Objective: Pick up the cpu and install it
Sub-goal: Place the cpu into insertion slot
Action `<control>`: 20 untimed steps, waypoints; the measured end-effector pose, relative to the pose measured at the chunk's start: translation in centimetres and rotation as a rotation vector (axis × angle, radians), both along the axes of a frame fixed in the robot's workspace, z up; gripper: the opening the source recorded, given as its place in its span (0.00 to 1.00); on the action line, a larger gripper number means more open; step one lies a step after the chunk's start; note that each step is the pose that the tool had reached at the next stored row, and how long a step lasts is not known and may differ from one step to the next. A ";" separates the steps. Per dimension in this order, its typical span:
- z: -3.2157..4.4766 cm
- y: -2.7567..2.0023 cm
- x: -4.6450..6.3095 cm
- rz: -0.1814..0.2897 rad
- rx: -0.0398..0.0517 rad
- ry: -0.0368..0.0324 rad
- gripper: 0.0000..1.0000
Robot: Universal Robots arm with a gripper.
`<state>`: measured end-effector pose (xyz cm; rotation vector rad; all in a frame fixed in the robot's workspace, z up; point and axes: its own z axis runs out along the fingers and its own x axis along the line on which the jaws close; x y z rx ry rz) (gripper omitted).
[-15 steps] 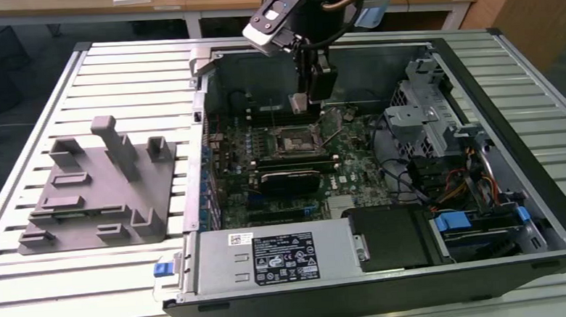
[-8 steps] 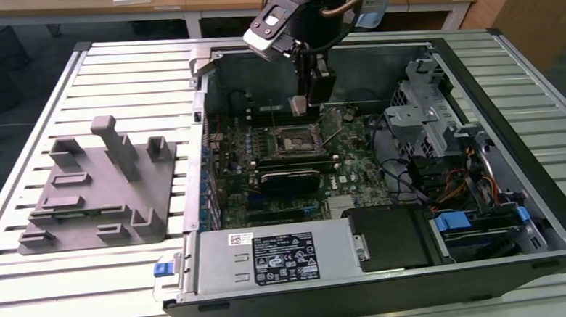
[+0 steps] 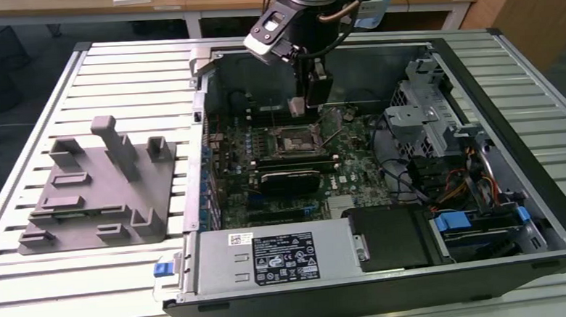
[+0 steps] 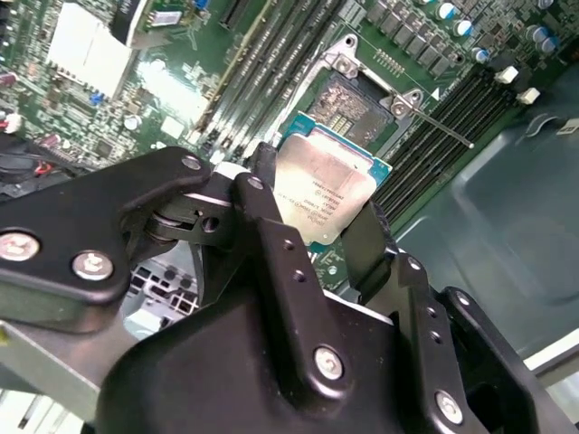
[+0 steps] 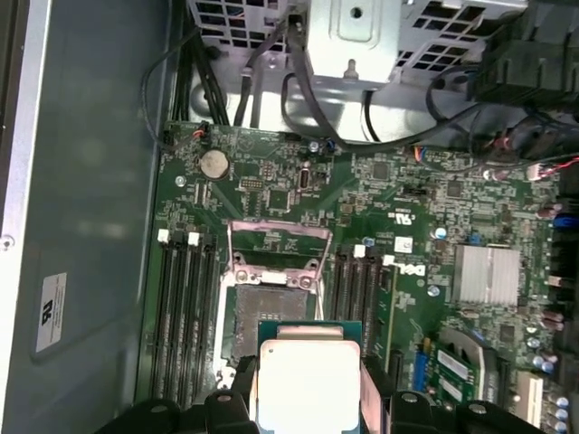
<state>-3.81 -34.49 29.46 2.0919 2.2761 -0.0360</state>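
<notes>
Spanning the scene is a slatted metal worktop [image 3: 38, 287], which carries an open desktop computer case [image 3: 387, 287] laid on its side. A grey fixture block [image 3: 101, 197] stands apart from the case towards the exterior view's left. The arm [image 3: 305, 19] reaches down into the case from its far side. Inside, the green motherboard [image 3: 356, 173] covers the case floor, with a power supply [image 3: 221, 263] along the near side and a drive cage [image 3: 425, 100] at the exterior view's right. The processor socket [image 5: 267, 303] sits between banks of memory slots [image 5: 185, 307]. Its load plate [image 5: 276, 231] is swung up and its bed is bare, so nothing is seated there yet. The jaws are clenched on the cpu [image 5: 308, 384], bearing on two opposite edges and leaving the pale metal lid uncovered. In the second wrist view the cpu [image 4: 326, 194] hangs tilted above the board, close to the open socket but clear of it. Assessment: the part is light, thin and stiff, so it needs only modest clamping force. The smooth lid and narrow rim give little purchase, and slip or rotation in the grasp is the main risk. The underside contacts and the socket pins are judged fragile. The edges are therefore the proper place to take hold, as they are held now, with the faces left untouched. Whether the part is squared to the socket cannot be determined from these views.
</notes>
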 end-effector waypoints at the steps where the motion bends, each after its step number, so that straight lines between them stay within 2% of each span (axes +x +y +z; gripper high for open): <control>1: -0.18 0.09 0.0 0.000 0.0002 -0.0001 0.53; 9: -1.48 0.75 0.0 -0.017 0.0002 -0.0001 0.53; 20: -3.32 0.80 0.0 -0.017 0.0002 -0.0010 0.53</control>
